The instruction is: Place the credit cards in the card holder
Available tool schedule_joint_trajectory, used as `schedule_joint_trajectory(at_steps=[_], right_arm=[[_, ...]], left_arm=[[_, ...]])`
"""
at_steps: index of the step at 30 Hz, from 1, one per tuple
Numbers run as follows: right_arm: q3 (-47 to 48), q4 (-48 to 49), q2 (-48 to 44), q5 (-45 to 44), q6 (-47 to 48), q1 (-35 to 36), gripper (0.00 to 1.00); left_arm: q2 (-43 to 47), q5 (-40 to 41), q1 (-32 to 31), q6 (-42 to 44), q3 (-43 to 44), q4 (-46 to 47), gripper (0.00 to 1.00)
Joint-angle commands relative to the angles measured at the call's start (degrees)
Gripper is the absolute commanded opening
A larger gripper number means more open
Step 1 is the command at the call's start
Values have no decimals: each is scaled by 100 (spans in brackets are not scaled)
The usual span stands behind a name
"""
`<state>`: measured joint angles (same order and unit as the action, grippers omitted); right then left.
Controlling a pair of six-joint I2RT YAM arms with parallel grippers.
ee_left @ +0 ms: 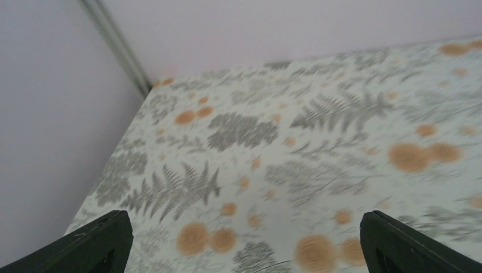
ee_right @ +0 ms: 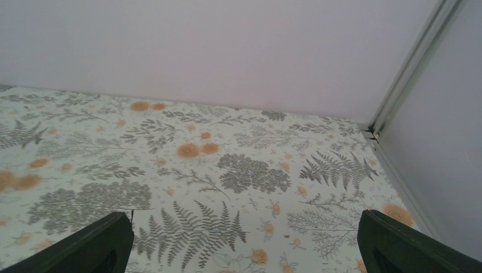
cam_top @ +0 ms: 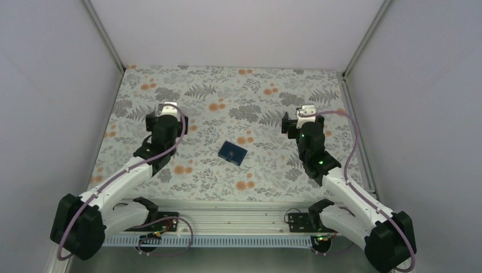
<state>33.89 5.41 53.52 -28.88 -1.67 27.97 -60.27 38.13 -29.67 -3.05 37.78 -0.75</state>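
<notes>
— Black fingers of the left gripper are showing at the two lower corners of the left wrist view. How are they standing?

— They are standing wide apart, released, with nothing between them. Only the patterned table is lying under the gap. In the top view this gripper is hovering over the left part of the cloth and facing the far left corner.

— Moving rightward, what is lying in the middle?

— The card holder. It is lying flat on the table near its centre, between the two arms and well apart from both grippers. It is appearing as a dark navy-blue, squarish piece, turned so that one corner is pointing toward the near edge. A small light mark is showing on its upper face. Whether it is folded shut or lying open cannot be told at this size.

— And on the right?

— The right gripper is likewise standing released, its black fingers spread wide and holding nothing. It is hovering over grey ferns and orange blossoms and facing the far right corner of the table.
</notes>
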Motion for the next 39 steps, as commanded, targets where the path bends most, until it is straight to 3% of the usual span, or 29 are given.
schedule_joint_trajectory(at_steps=[1,10,16,23,28,32,33,39], right_arm=[[-573,1484,27,581,443,-435,100],[-1357,3365,1324,822,287,-1343,100],[-1606,4538,2308,871,462,-1735,100],[-1521,5429,2907,1847,380,-2173,100],[-1384,5343,3139,2363,251,-2444,100],[-1664,5839,3222,3220,184,-2780,100],[-1741,6181,3376,3297,168,-2829,100],[-1619,5855,3364,3537,159,-2934,100]], left_arm=[[-81,-1161,801,432,-659,1560,100],[-1206,-973,1501,675,-1600,3828,100],[-1926,-1423,1959,923,-1977,5201,100],[-2220,-2444,2550,1127,-1958,5785,100],[-2322,-3719,2964,1029,-1819,5690,100],[-2801,-3421,2992,839,-2360,7096,100],[-2841,-3506,2992,869,-2389,7164,100],[-2872,-3600,3002,904,-2364,7145,100]])
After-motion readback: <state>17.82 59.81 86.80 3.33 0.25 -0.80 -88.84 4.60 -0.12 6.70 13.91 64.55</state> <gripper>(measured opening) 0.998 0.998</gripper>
